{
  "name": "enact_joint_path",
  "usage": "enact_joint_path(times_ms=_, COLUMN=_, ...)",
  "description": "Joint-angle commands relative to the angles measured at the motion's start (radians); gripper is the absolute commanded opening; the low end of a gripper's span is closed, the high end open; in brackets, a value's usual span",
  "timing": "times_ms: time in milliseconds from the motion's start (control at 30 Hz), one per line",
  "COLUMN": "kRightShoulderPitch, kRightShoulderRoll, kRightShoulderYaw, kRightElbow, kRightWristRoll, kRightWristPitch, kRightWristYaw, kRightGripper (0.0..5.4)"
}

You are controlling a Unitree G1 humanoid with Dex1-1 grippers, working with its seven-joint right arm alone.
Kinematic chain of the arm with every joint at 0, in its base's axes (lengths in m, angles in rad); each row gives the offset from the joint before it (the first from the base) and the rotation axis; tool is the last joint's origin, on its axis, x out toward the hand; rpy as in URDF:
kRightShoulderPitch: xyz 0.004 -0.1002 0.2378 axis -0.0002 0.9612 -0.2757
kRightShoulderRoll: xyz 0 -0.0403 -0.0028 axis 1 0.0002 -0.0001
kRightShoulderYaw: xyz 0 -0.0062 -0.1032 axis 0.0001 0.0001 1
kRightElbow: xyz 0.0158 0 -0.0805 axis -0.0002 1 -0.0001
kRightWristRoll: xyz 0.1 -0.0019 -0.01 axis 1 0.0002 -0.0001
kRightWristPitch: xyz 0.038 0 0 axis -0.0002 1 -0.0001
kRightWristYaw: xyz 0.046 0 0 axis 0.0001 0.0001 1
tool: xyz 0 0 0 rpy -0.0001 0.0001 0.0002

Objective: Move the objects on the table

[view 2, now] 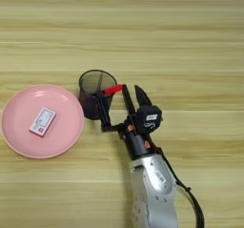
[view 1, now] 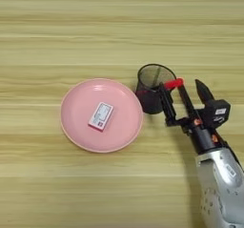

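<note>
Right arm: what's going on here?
The right gripper is at the mesh cup, with a marker alongside its fingers; the marker's red cap sits at the cup's rim. It looks like the marker is at the cup, but whether it is being held is hard to read. The pink plate lies left of the cup with a small card on it. All of this is on the wooden table.

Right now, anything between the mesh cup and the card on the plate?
Only the pink plate's own surface and rim; nothing else sits between the mesh cup and the card. Both views show it.
</note>
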Motion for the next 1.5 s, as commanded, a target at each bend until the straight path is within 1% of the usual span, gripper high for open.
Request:
enact_joint_path(times_ms=33, kRightShoulderPitch=-0.074, kRightShoulderRoll=-0.008, kRightShoulderYaw=-0.006, kRightElbow=-0.016, kRightWristRoll=-0.006, kRightWristPitch=-0.029, kRightWristYaw=-0.008, kRightGripper=5.38)
enact_joint_path(times_ms=400, kRightShoulderPitch=-0.123, kRightShoulderRoll=0.001, kRightShoulderYaw=0.0, kRightElbow=0.025, kRightWristRoll=0.001, kRightWristPitch=-0.035, kRightWristYaw=-0.001, kRightGripper=5.38)
enact_joint_path(times_ms=767, kRightShoulderPitch=-0.144, kRightShoulderRoll=0.019, kRightShoulderYaw=0.018, kRightElbow=0.07, kRightWristRoll=0.007, kRightWristPitch=-0.036, kRightWristYaw=0.009, kRightGripper=5.38)
enact_joint_path(times_ms=933, kRightShoulderPitch=-0.15, kRightShoulderRoll=0.02, kRightShoulderYaw=0.017, kRightElbow=0.087, kRightWristRoll=0.009, kRightWristPitch=-0.038, kRightWristYaw=0.011, kRightGripper=5.38)
enact_joint_path(times_ms=967, kRightShoulderPitch=-0.152, kRightShoulderRoll=0.02, kRightShoulderYaw=0.015, kRightElbow=0.091, kRightWristRoll=0.01, kRightWristPitch=-0.038, kRightWristYaw=0.011, kRightGripper=5.17)
enact_joint_path(times_ms=1067, kRightShoulderPitch=-0.154, kRightShoulderRoll=0.02, kRightShoulderYaw=0.012, kRightElbow=0.096, kRightWristRoll=0.012, kRightWristPitch=-0.04, kRightWristYaw=0.009, kRightGripper=4.86)
enact_joint_path(times_ms=1333, kRightShoulderPitch=-0.155, kRightShoulderRoll=0.018, kRightShoulderYaw=0.003, kRightElbow=0.093, kRightWristRoll=0.016, kRightWristPitch=-0.045, kRightWristYaw=0.008, kRightGripper=3.65)
enact_joint_path(times_ms=1500, kRightShoulderPitch=-0.157, kRightShoulderRoll=0.017, kRightShoulderYaw=0.002, kRightElbow=0.095, kRightWristRoll=0.019, kRightWristPitch=-0.045, kRightWristYaw=0.01, kRightGripper=3.19)
